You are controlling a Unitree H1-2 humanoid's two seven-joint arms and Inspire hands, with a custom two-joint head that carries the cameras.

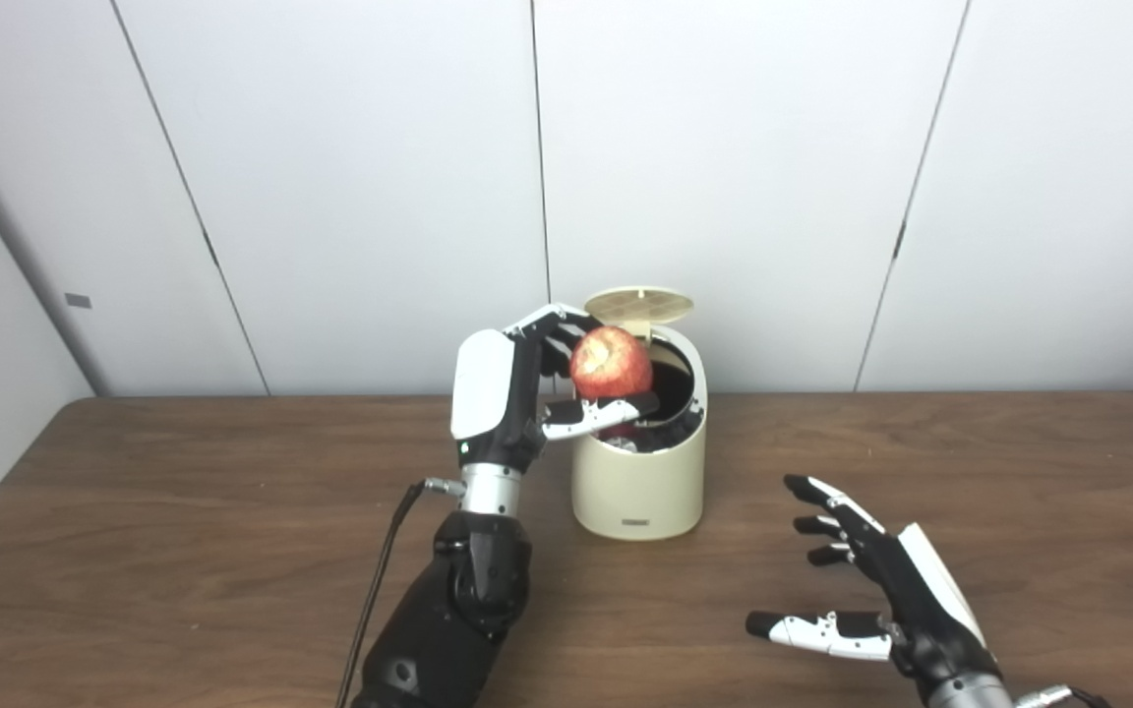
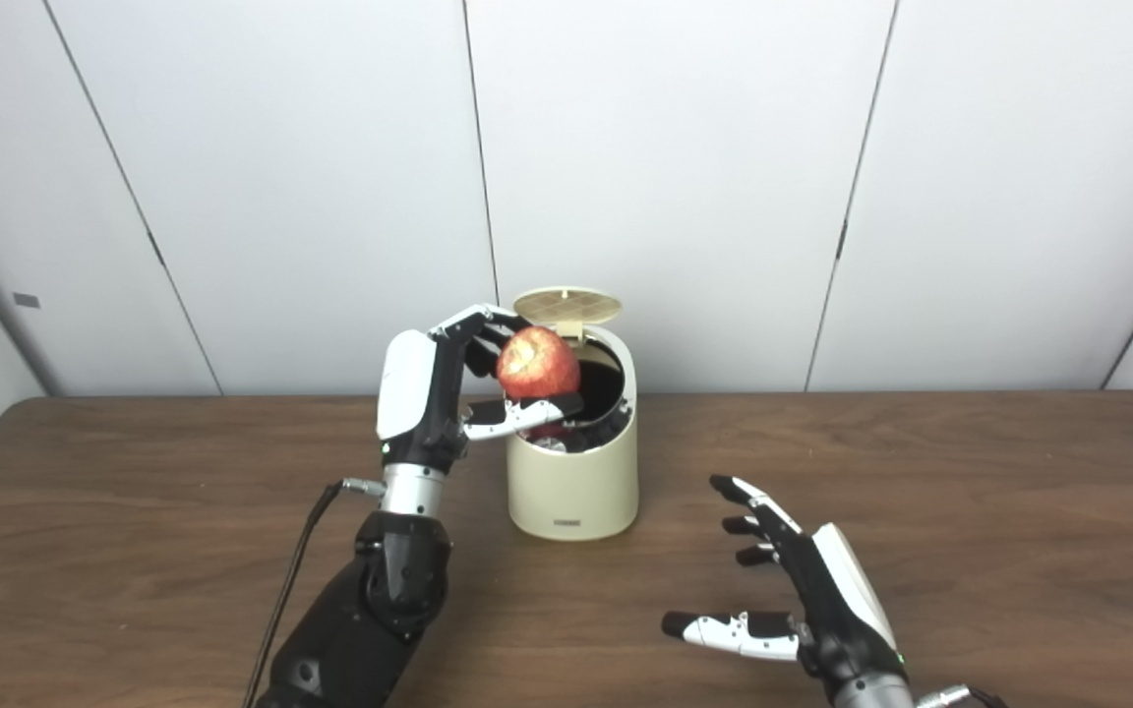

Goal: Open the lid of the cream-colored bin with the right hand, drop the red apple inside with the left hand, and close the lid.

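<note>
Holding the red apple (image 1: 610,363) between fingers and thumb, our left hand (image 1: 517,393) keeps it at the mouth of the cream-colored bin (image 1: 637,482), just over the left side of the dark opening. We see the bin's round lid (image 1: 639,304) tipped up at the back, standing open. The bin sits on the wooden worktop (image 1: 183,511) near its middle. Our right hand (image 2: 812,590) is well apart from the bin, low over the worktop at the right, fingers spread and empty. A black cable (image 1: 380,580) runs along our left forearm.
</note>
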